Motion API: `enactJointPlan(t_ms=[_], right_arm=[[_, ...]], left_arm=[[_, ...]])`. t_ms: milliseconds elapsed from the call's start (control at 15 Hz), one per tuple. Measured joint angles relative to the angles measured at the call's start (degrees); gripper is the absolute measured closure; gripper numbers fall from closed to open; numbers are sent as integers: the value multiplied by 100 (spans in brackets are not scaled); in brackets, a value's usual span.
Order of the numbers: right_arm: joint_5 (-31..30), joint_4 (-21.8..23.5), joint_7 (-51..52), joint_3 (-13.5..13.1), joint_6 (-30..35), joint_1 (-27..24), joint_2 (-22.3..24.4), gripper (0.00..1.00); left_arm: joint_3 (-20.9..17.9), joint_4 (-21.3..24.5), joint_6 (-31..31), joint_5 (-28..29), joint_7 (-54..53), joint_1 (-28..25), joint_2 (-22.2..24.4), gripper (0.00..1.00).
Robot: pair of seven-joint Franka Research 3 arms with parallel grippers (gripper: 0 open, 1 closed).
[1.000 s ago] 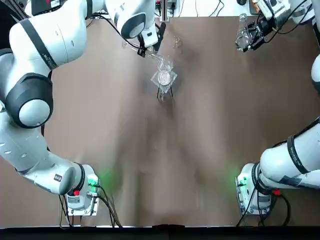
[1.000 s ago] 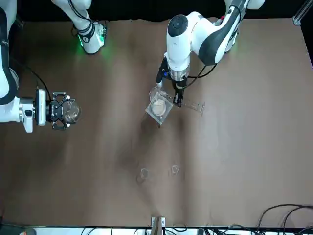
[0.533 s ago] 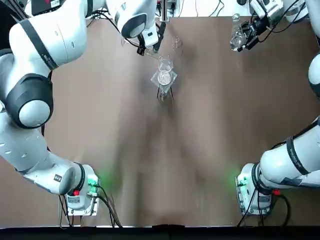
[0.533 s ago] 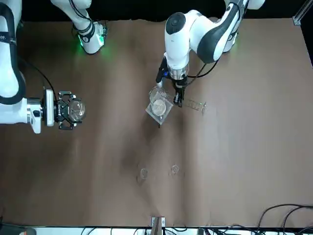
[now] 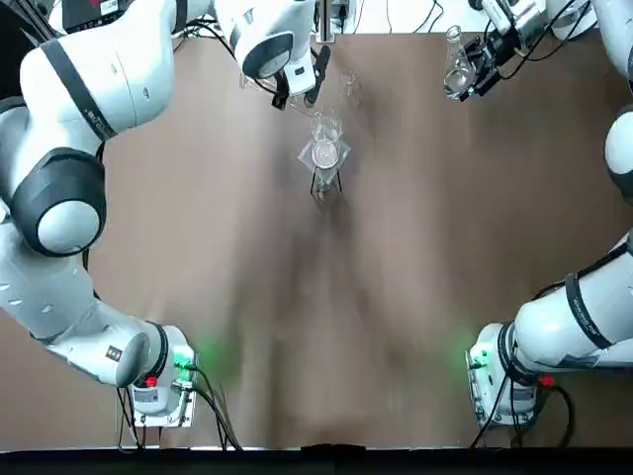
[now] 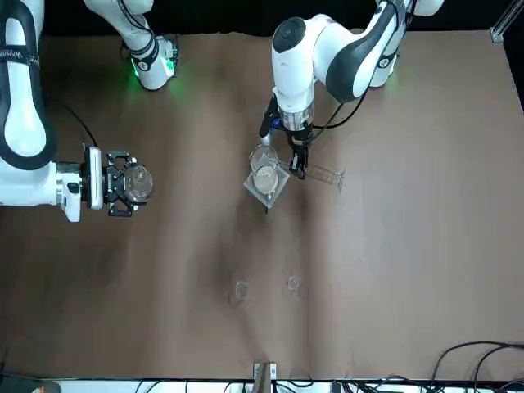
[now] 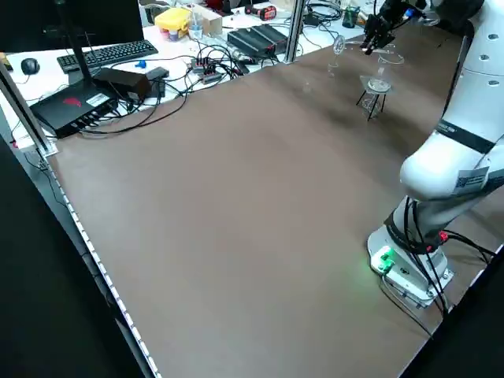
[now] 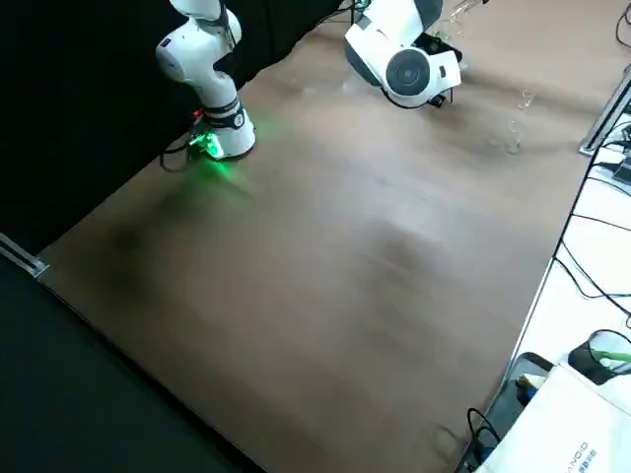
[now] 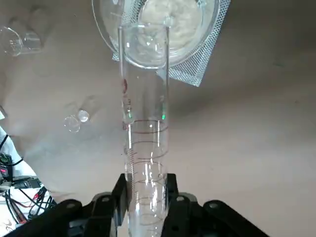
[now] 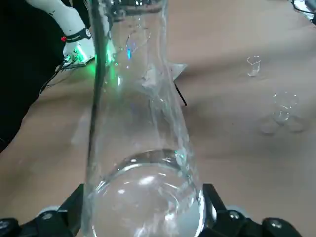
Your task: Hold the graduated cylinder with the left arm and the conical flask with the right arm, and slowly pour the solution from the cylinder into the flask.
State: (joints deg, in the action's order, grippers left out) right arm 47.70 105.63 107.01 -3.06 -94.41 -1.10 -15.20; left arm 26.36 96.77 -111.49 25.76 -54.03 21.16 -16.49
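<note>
Most of the brown bench (image 5: 326, 317) is bare, with wide room in the middle and near the arm bases. At the far side, a glass dish on a small stand (image 5: 324, 156) and two tiny cups (image 6: 264, 287) stand in the way.

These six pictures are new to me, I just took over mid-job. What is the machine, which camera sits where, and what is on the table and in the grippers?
Two white robot arms stand side by side at a brown table. One camera looks down from overhead, one faces the robot from across the table, two sit at its sides, and one rides on each wrist. The left gripper is shut on the graduated cylinder, held near a glass vessel on a dark tripod at the table's far middle. The right gripper, far off to the robot's right, is shut on the conical flask. Tiny clear glass pieces sit on the far side of the table.
</note>
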Motion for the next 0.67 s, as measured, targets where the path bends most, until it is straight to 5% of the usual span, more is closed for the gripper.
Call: enactJointPlan(t_ms=[667], right_arm=[[-5, 0, -527, 1, -178, 410, 170, 4]], left_arm=[[-7, -10, 63, 65, 28, 53, 0, 66]])
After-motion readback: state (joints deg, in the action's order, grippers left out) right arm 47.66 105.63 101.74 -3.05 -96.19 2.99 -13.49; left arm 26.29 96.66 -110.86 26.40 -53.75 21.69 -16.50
